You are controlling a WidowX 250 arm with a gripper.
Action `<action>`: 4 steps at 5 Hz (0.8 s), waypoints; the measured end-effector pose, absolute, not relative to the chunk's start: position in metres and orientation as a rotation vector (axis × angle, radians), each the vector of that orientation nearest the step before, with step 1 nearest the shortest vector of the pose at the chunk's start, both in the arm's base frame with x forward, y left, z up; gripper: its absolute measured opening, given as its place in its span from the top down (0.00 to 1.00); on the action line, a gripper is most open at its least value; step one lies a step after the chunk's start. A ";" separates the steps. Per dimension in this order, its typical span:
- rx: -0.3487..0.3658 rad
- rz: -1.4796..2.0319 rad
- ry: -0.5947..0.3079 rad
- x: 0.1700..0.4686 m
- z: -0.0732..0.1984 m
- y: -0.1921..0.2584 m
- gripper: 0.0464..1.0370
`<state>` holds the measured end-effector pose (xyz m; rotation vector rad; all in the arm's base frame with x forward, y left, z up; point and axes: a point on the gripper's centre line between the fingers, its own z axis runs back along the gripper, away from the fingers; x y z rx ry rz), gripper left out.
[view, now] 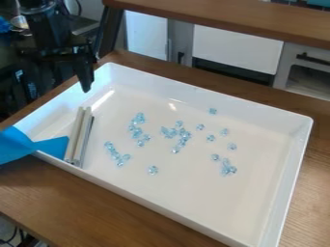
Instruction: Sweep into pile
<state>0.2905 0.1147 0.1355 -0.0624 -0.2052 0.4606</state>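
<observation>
- Clear blue beads (183,136): loose clumps and strays over the middle of the tray floor, no single pile; sweeping looks unstarted or barely begun.
- White tray (293,159): rectangular, smooth, glossy, raised walls, on the brown wood-grain table (97,207).
- Pale bars (78,135): long, straight, side by side near the left wall, thin grey edge alongside; probably the sweeping edge, stiff.
- Blue piece (19,144): flat, pointed, across the tray's left corner; material unclear, maybe tape or cloth.
- Black tool (86,88): above the tray's upper-left wall, apart from beads; can't tell if released or clenched.
- Best next: secure the bars, keep edge level and low, push slowly, outliers first; light, faceted-looking beads may roll or slip under.
</observation>
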 end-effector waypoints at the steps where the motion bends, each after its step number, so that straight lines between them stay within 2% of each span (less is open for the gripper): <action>1: -0.073 0.464 -0.181 0.290 0.126 0.113 0.04; 3: -0.098 0.505 -0.220 0.294 0.096 0.111 0.04; 4: -0.071 0.500 -0.227 0.296 0.084 0.110 0.04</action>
